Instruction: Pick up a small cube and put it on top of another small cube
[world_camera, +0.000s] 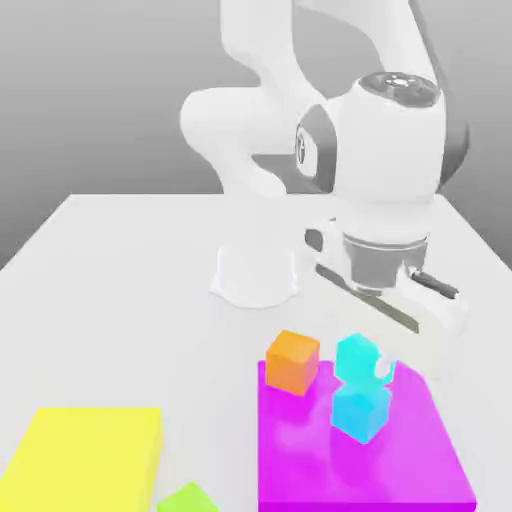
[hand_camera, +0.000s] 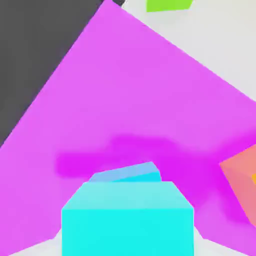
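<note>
— What's the setting?
— A white table (world_camera: 110, 290) against a plain grey backdrop, with a magenta mat (world_camera: 300, 460), a yellow mat (world_camera: 85, 455) and a lime-green cube (world_camera: 186, 498) by the near edge.

— And the cubes?
— The small cube (world_camera: 358, 362) sits on another small cube (world_camera: 360, 412), both on the magenta mat, turned slightly corner-on; being cubes, neither has a long axis. An orange cube (world_camera: 292, 361) stands just beside them.

— The arm?
— It bends down from its base, wrist vertical; the gripper (world_camera: 362, 366) straddles the upper cube. Whether it clamps it, I cannot tell.
</note>
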